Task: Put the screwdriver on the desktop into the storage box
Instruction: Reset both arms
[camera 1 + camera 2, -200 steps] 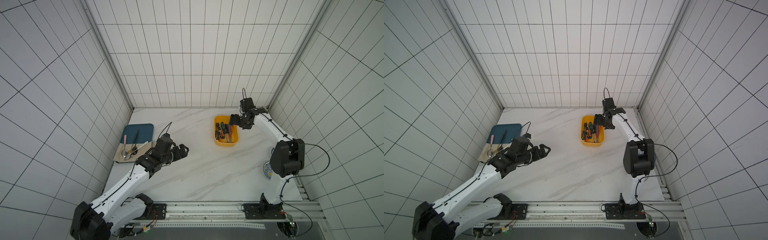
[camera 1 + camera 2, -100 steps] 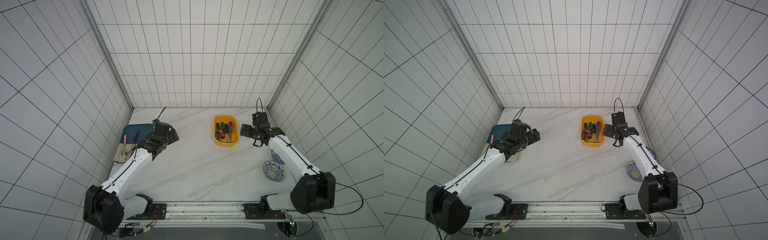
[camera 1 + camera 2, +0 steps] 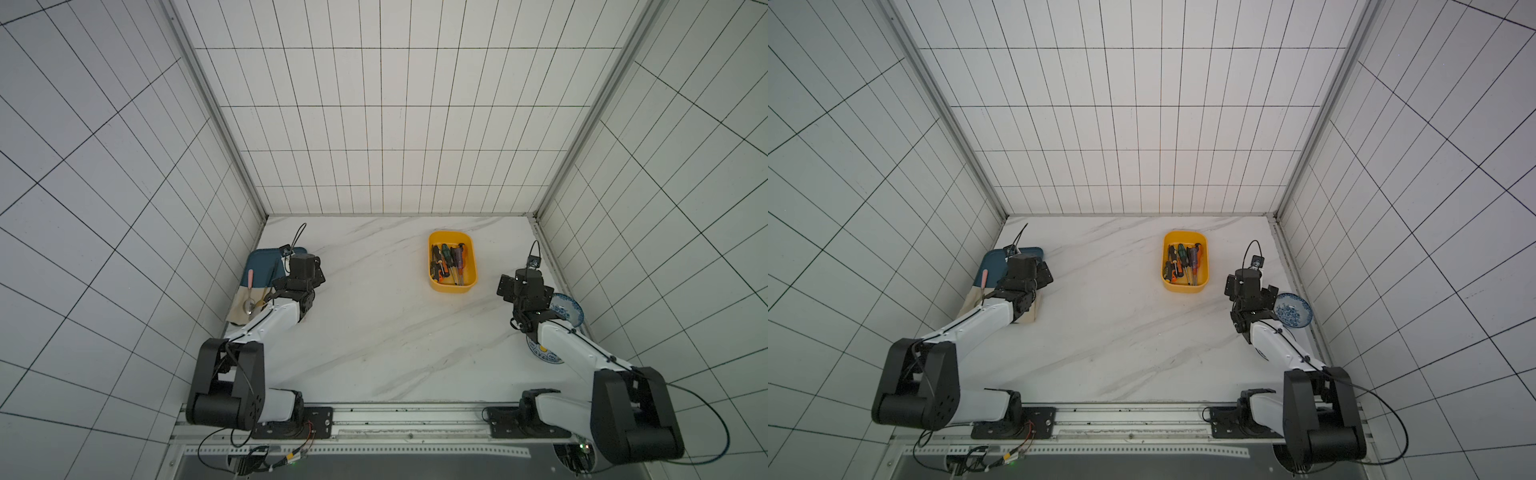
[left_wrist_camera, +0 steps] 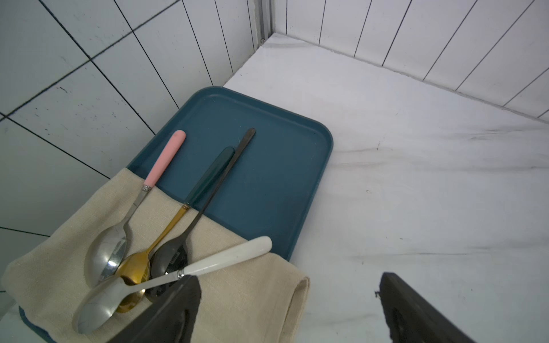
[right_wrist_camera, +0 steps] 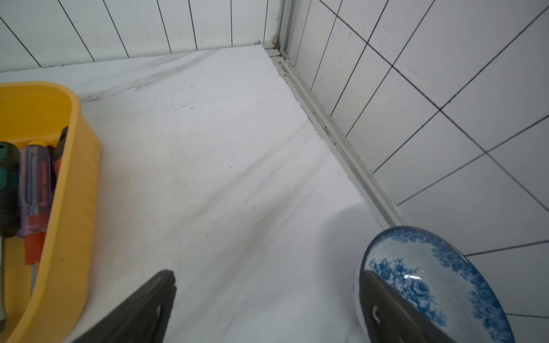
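The yellow storage box (image 3: 453,286) (image 3: 1185,287) stands on the white marble desktop (image 3: 374,332) at the back right. Several screwdrivers (image 3: 446,266) (image 5: 32,184) lie inside it. I see no screwdriver on the bare desktop. My left gripper (image 3: 305,272) (image 3: 1030,270) (image 4: 288,282) hangs open at the far left, over the edge of a beige cloth, with nothing between its fingers. My right gripper (image 3: 524,286) (image 3: 1250,289) (image 5: 267,276) is open and empty to the right of the box, apart from it, beside a bowl.
A dark-blue tray (image 3: 262,266) (image 4: 252,166) lies by the left wall. A beige cloth (image 4: 237,297) overlaps it and carries several spoons (image 4: 142,252). A blue-and-white bowl (image 3: 567,309) (image 5: 430,276) and a patterned plate (image 3: 540,353) sit by the right wall. Tiled walls close three sides.
The left arm has pulled back from the middle of the desktop to the tray at the left. The right arm has swung from above the box to the bowl. Both grippers stayed open.
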`<control>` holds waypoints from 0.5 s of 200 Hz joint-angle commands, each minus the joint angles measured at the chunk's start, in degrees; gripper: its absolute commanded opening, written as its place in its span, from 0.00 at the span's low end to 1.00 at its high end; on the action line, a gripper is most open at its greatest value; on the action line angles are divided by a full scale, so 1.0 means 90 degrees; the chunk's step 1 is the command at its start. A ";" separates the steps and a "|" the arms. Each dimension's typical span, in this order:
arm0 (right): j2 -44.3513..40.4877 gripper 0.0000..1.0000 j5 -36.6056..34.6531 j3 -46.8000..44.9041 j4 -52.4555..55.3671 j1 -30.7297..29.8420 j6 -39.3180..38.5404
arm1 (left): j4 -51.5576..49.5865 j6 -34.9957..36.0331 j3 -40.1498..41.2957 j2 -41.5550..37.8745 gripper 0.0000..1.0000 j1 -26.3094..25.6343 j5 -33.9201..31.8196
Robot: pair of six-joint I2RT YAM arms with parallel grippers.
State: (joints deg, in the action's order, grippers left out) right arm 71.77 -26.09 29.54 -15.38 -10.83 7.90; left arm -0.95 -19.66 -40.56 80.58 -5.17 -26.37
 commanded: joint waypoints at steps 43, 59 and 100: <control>0.0932 0.99 0.0328 -0.0701 -0.3060 0.0062 -0.1274 | 0.3331 0.1471 0.0969 0.0466 0.98 0.0081 0.0319; 0.1287 0.99 0.0375 -0.1060 -0.4106 0.0157 -0.1313 | 0.4469 0.1683 0.1542 0.0515 0.98 0.0080 0.0519; 0.1575 0.99 0.1628 -0.1111 -0.4268 0.0783 -0.0993 | 0.5884 0.1688 0.1907 0.1164 0.98 0.0310 0.1040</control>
State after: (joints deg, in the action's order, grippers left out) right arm 84.62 -20.21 20.36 -48.16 -8.05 -2.15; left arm 41.41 -6.52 -23.73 89.21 -3.60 -21.39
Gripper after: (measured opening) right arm 0.990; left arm 0.983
